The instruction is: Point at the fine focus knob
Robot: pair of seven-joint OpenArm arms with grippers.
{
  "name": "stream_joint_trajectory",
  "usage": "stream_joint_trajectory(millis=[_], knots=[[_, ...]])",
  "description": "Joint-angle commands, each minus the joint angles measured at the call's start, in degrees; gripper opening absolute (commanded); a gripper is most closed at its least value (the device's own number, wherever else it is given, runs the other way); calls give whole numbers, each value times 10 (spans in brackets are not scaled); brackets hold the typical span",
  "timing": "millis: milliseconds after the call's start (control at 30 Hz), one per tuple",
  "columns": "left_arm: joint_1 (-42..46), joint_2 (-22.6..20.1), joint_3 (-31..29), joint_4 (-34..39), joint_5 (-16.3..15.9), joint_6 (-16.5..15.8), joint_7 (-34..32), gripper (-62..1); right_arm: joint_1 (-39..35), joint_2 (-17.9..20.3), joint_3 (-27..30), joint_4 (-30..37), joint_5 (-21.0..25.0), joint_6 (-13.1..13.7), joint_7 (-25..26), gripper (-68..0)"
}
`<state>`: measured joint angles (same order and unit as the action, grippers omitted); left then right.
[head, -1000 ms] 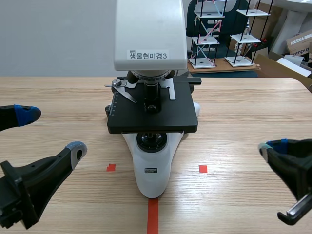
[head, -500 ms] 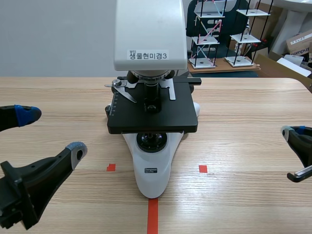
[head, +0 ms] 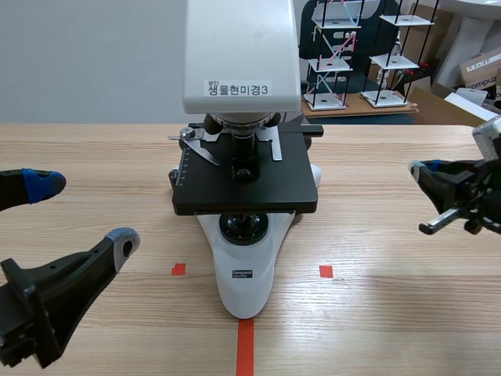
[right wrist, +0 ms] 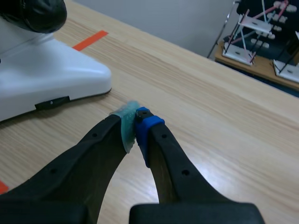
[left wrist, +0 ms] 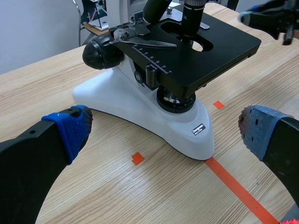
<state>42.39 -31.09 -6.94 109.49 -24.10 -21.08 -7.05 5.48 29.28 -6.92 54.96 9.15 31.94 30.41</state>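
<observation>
- While your right gripper (head: 419, 171) had its fingers pressed together on nothing, it hung at the right of the table (head: 391, 313), well apart from the microscope (head: 244, 196), so the pointing looked not yet done
- Your left gripper (head: 82, 210) sat at the near left, its fingers spread wide with nothing between them
- What was left for you, by this judgement: bring the closed tip in to the focus knob (right wrist: 39, 14), low on the microscope's right flank, mostly hidden behind the stage (head: 246, 184) in the scene view
- That knob looked black and rounded; a matching knob (left wrist: 103, 50) showed on the left flank, and you could not tell fine part from coarse
</observation>
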Motion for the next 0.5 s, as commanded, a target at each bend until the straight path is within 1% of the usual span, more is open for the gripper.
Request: stream_joint_trajectory(millis=[0, 133, 233, 333, 467], knots=[[4, 4, -2, 9, -5, -1, -6, 14, 27, -2, -6, 5, -5, -2, 18, -677], [4, 4, -2, 9, -5, -1, -6, 14, 77, -20, -25, -34, -40, 0, 38, -677], [4, 4, -2, 9, -5, -1, -6, 14, 103, -30, -35, -59, -62, 20, 58, -677], [4, 4, -2, 9, -5, -1, -5, 14, 116, -33, -44, -71, -95, 38, 80, -677], [4, 4, -2, 9, -5, -1, -5, 14, 117, -33, -47, -71, -114, 41, 97, -677]])
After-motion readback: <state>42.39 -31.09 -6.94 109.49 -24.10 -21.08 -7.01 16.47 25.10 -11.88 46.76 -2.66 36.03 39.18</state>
